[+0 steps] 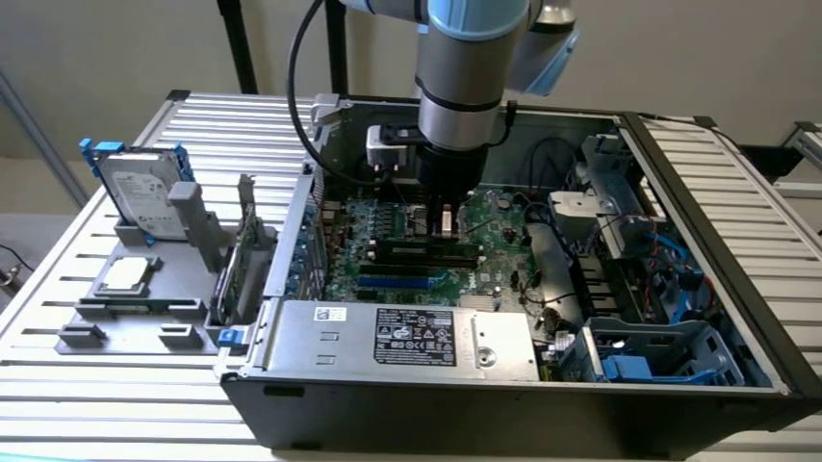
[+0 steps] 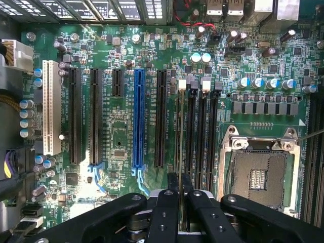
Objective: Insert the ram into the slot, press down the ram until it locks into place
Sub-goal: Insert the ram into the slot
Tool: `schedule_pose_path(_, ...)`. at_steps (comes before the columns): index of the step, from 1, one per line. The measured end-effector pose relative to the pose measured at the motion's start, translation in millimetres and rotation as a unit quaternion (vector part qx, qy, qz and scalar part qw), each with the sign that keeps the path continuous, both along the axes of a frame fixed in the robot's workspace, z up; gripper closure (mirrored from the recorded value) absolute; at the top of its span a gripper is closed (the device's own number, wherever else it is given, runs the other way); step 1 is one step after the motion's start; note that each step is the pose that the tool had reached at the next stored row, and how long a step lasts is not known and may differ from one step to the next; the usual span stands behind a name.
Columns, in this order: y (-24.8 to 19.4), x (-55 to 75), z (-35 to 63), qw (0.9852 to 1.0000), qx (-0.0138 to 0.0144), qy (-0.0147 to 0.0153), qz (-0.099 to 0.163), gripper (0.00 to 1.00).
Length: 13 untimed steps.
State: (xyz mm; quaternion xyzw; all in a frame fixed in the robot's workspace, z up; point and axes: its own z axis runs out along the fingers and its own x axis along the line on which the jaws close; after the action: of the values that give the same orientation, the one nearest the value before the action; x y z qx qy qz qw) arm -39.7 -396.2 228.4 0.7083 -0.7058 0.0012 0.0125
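**Operator:** Where's the stick right now?

**Spotter:** You've got the ram (image 2: 180,152) in your gripper (image 2: 180,217). The jaws are closed on its two flat faces, so in the wrist view you see it edge-on, as a thin pale line running straight out from between the fingers (image 2: 167,217).

**Operator:** And the target?

**Spotter:** The slot (image 2: 181,87) lies directly beneath that line. Look for its pale end latch at the far tip of the ram. It's the outermost of the parallel black sockets (image 2: 202,131), on the side facing the blue slot (image 2: 138,116). The ram's long axis runs parallel to the sockets and doesn't cross them.

**Operator:** How low is the arm?

**Spotter:** In the centre of the exterior view, your gripper (image 1: 445,217) is deep inside the computer case (image 1: 514,404), close over the motherboard (image 1: 495,217). I can't tell whether the ram's lower edge has entered the slot or hangs just above it. The stick itself hides that contact.
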Motion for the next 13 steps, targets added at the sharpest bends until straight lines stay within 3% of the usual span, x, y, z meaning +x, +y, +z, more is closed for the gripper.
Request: schedule_pose_path(13,0.1,0.6,-0.8,1.0000,0.0000,0.0012,-0.003,0.87)
